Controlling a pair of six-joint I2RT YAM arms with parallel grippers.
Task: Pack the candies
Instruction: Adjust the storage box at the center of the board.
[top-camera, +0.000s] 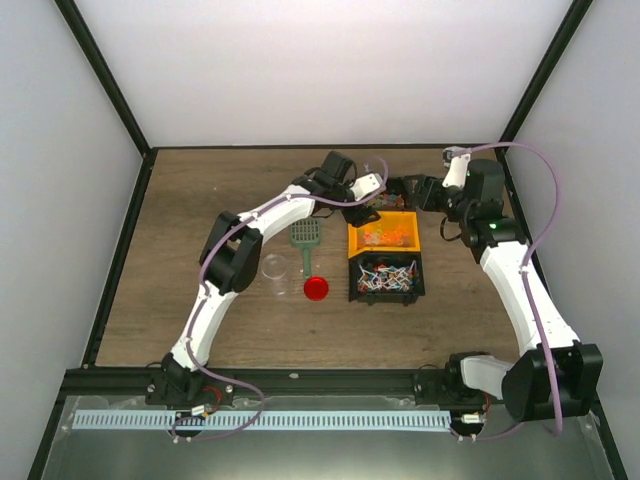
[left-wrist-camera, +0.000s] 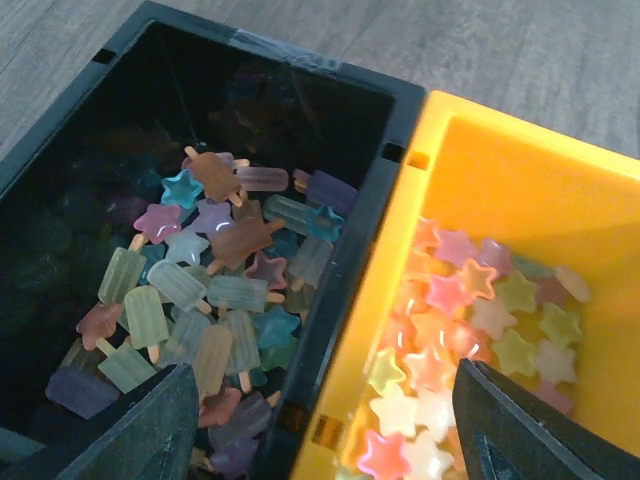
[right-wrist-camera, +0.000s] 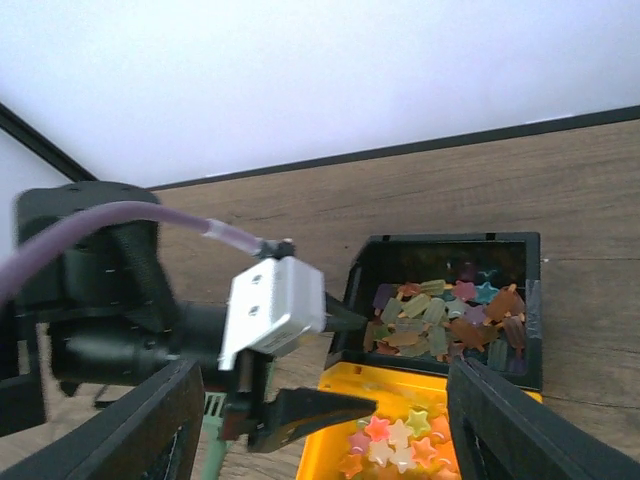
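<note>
candies (left-wrist-camera: 215, 300): 3 sorts, in 3 bins that stand side by side and touch. Star shapes are in the yellow bin (left-wrist-camera: 520, 170). Ice-lolly shapes on small sticks, mixed with some stars, are in the far black bin (left-wrist-camera: 150, 90), lollipops on white sticks in the near one.
left gripper (left-wrist-camera: 318, 440): fingers spread wide, nothing between them. It hangs above the shared wall of the yellow and the far black bin, 1 finger to each side.
right gripper (right-wrist-camera: 322, 440): fingers spread wide, holding nothing. It is at the far side of the yellow bin and faces the left gripper.
top view: a clear jar (top-camera: 274, 266), a green scoop (top-camera: 305, 238) and a red lid (top-camera: 316, 289) lie near one another on the table (top-camera: 200, 320), left of the bins. Here the candies are only coloured specks.
left wrist view only: the shapes and colours of single candies are clear.
right wrist view only: the left gripper from the side, its dark fingers over the stars. Whether they touch them, I cannot tell.
</note>
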